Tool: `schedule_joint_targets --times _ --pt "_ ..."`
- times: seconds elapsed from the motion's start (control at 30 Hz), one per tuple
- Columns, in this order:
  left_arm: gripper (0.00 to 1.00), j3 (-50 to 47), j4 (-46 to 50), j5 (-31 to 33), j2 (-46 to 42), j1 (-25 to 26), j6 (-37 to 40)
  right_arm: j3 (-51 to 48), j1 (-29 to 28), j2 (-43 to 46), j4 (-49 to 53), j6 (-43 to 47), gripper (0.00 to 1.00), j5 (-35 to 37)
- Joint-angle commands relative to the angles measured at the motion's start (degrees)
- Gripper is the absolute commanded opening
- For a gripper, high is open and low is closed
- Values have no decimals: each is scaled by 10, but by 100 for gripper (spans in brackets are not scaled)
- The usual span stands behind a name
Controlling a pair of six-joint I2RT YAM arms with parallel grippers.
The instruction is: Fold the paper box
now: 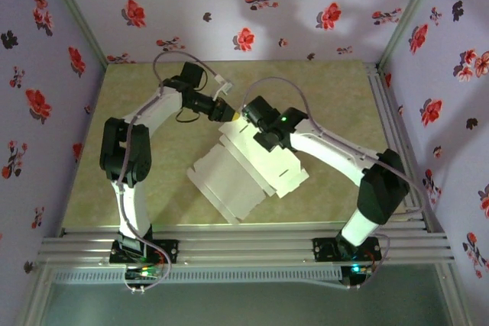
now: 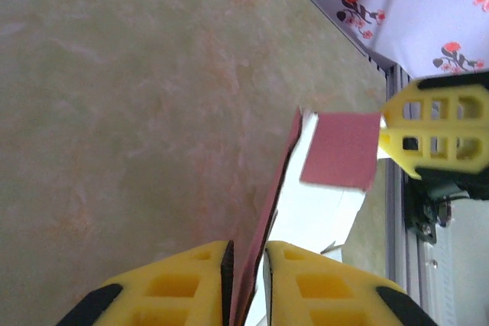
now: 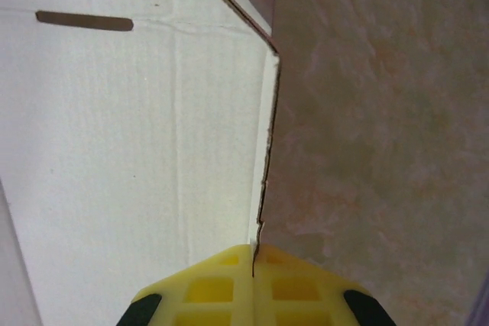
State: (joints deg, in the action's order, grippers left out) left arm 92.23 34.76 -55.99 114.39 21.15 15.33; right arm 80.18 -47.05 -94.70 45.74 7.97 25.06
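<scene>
**The right arm pinches the paper box at its far end as the left lets go**

The pale marbled table point(image 1: 336, 89) carries the paper box point(image 1: 244, 177) near its middle, opened out with its whitish face up. At the sheet's far end the left gripper point(image 2: 246, 257) is opening around a raised flap whose pink side shows. Close beside it, the right gripper point(image 3: 253, 253) is clenched on a neighbouring cardboard edge.

Open table point(image 1: 130, 112) beyond paper box point(image 1: 244, 177)
</scene>
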Motion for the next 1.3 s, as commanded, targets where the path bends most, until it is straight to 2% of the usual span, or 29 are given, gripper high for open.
schedule_joint_targets --times 0.0,0.17,0.23,0.3,0.47,0.63,0.83,1.1,1.27 --pt "20 -22 -67 22 -17 3 -45 24 -15 -19 38 16 2 72" --pt "27 -59 -129 77 -38 -14 -105 48 -32 -41 59 19 2 116" --pt "38 -100 -188 115 -62 -25 -165 57 -39 -53 70 19 1 144" --pt "44 -144 -238 142 -98 -32 -230 61 -46 -62 74 17 1 165" --pt "46 -233 -260 215 -169 -34 -306 67 -55 -77 72 17 0 199" --pt "46 -303 -252 219 -194 -31 -378 74 -60 -86 68 18 0 220" --pt "51 -356 -268 265 -206 18 -430 75 -62 -94 59 19 0 221" --pt "57 -455 -492 310 -196 61 -529 75 -63 -103 54 20 0 217" --pt "58 -483 -597 348 -174 68 -550 75 -63 -104 56 15 0 213"
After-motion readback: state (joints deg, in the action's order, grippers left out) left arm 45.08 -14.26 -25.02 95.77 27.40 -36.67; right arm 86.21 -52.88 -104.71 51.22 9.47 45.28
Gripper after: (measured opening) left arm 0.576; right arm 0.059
